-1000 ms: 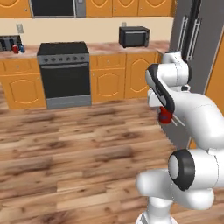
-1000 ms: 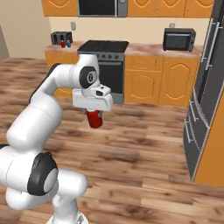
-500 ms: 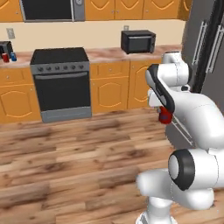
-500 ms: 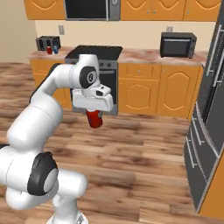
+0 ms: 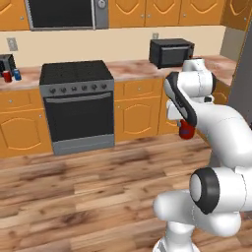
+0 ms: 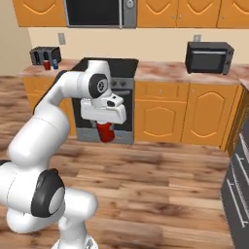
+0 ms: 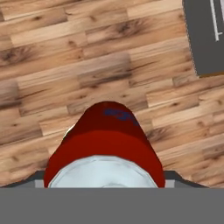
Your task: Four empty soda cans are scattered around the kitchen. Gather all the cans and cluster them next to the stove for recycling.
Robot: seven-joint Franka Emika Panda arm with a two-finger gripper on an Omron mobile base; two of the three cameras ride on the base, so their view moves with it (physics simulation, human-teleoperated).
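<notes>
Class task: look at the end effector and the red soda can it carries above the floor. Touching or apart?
Touching. In the right base view the red soda can hangs from the end effector well above the wooden floor, so the grip holds it.

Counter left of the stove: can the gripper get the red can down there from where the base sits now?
Probably not yet. The gripper holds the red can out over open floor, and the counter beside the stove looks beyond its reach. Nothing blocks the way; the base likely must drive closer.
</notes>
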